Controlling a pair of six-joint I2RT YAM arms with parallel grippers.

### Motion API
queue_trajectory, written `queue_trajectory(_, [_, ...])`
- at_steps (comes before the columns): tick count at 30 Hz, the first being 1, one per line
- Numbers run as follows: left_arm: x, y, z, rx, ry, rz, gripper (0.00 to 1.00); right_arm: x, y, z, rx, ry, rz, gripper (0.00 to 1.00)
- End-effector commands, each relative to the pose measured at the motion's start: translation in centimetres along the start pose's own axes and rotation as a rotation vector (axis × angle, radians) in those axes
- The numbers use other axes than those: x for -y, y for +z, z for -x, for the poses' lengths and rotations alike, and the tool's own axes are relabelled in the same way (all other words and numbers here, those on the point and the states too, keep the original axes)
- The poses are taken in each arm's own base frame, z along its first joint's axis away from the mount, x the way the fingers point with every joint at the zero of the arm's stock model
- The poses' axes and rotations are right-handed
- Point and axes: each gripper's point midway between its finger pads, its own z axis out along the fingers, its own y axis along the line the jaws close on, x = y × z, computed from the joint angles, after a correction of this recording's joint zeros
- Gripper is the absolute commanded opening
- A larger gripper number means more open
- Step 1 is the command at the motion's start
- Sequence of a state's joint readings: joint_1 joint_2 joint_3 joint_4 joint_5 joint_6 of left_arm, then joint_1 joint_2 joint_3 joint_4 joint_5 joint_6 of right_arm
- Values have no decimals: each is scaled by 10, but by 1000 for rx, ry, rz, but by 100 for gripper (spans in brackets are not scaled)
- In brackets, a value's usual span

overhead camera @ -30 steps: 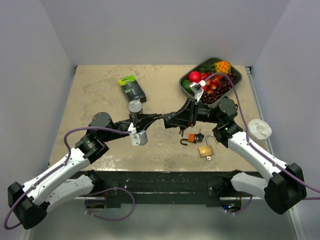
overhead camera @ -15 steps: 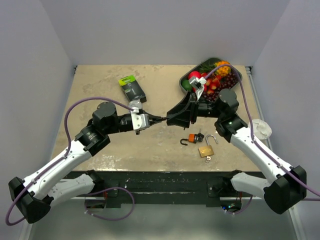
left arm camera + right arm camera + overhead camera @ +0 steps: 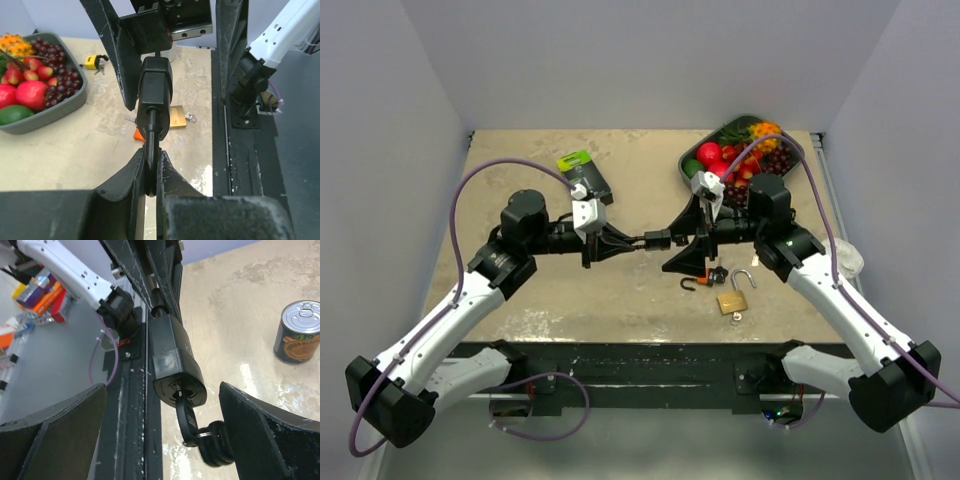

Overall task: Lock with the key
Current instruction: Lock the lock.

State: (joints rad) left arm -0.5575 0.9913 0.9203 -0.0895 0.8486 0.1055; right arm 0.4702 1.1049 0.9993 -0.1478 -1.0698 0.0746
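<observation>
A black padlock [image 3: 655, 240] hangs in the air over the table's middle, and my left gripper [image 3: 623, 243] is shut on its shackle [image 3: 151, 137]. The left wrist view has the lock's body [image 3: 155, 85] pointing away from my left gripper [image 3: 150, 167]. A black key [image 3: 186, 422] sticks in the keyhole at the lock's free end [image 3: 175, 360], with a ring and a second key [image 3: 216, 445] dangling from it. My right gripper [image 3: 695, 238] stands open, one finger on each side of that end, touching neither lock nor key [image 3: 162, 395].
On the table below lie a brass padlock [image 3: 733, 300] and a small orange padlock [image 3: 702, 278]. A grey tray [image 3: 793, 165] of fruit stands at the back right, a green-and-black box [image 3: 585, 175] at the back left. A tin can [image 3: 297, 332] stands nearby.
My right gripper has opened wide and let go of the key, which stays in the lock. The left wrist has turned, and the lock has hardly moved sideways.
</observation>
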Motion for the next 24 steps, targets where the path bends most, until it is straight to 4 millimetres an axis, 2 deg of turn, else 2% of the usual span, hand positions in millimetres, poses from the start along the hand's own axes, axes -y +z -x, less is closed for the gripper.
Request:
queue_trajectory(1, [17,-2,54,140,68,-100,0,-10,-8,9,0,-163,26,95])
queue_trajectory(5, [21,-1,54,141,27,-130,0,-7,-6,10,10,-180,31,84])
queue_trajectory(8, [24,1,53,142,-1,-151,0,-9,-4,11,32,-202,45,84])
queue_trajectory(10, [24,1,54,144,-23,-154,0,-11,-4,16,55,-237,50,80])
queue_trajectory(19, [19,4,59,169,-49,-135,0,-19,0,11,57,-223,92,60])
queue_trajectory(24, [16,6,58,167,-63,-124,0,-23,4,17,72,-216,94,48])
